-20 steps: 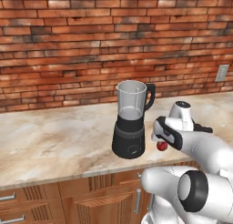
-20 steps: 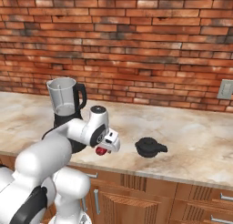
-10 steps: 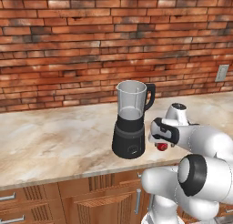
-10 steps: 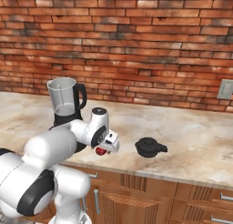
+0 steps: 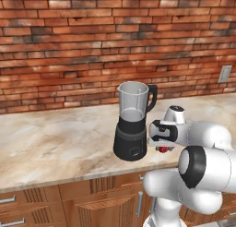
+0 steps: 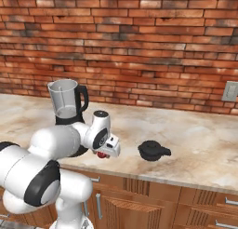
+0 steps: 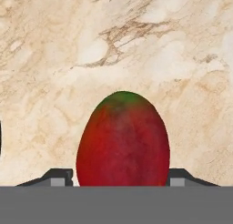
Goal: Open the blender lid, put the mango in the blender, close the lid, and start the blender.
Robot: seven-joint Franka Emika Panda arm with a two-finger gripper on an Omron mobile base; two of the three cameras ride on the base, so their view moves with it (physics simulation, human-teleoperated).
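Note:
The blender [image 5: 132,129] [image 6: 67,102] stands on the marble counter, its clear jar open at the top. Its black blender lid [image 6: 153,150] lies on the counter to the right of my hand. The dark-red mango [image 7: 123,141] [image 5: 163,149] [image 6: 101,154] rests on the counter just right of the blender's base. My gripper [image 7: 120,177] [image 5: 162,147] [image 6: 103,153] reaches down over it. One dark fingertip [image 7: 59,175] stands at the mango's left side and the other at its right side, with the gripper still open around the mango, which still sits on the counter.
A brick wall [image 5: 92,46] backs the counter, with a wall outlet [image 5: 224,74] [image 6: 231,90] at the far right. The counter's front edge [image 6: 186,179] runs close under my hand, with wooden drawers below. Bare marble [image 5: 50,138] stretches left of the blender.
The fingers have come down, still open, to either side of the mango. The arm's elbow has shifted a little; the blender, lid and mango have stayed put.

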